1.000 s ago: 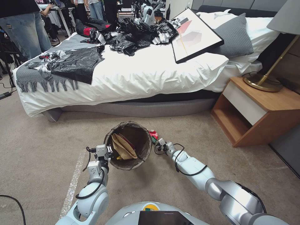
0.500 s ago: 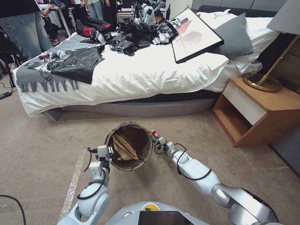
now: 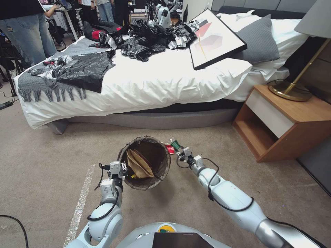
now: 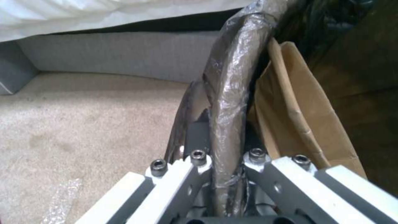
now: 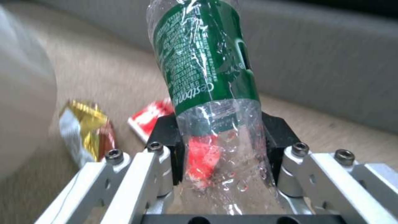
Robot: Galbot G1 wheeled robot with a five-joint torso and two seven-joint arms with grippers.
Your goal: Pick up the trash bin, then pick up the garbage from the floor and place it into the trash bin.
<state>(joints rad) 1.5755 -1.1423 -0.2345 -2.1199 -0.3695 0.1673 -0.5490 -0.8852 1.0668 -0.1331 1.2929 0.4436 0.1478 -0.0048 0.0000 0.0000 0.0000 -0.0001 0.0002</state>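
The bin [image 3: 144, 162], dark liner over its rim, hangs tilted above the floor [image 3: 44, 165] with a brown bag [image 3: 138, 164] inside. The left claw [image 3: 119, 167] pinches its left rim. The right claw [image 3: 182, 151], arm stretched forward, grips a crumpled green-labelled bottle [image 3: 174, 144] just beside the bin's right rim. Wrappers [image 5: 89, 132] lie on the carpet below; the bed [image 3: 144, 82] stands beyond open carpet.

The scene is viewed by the head camera from above, facing forward and down toward the bed [image 3: 138, 79]. Close-range coverage is given by both wrist cameras. The trash bin [image 3: 144, 162] rim [image 4: 232, 93] is held by the left gripper only.
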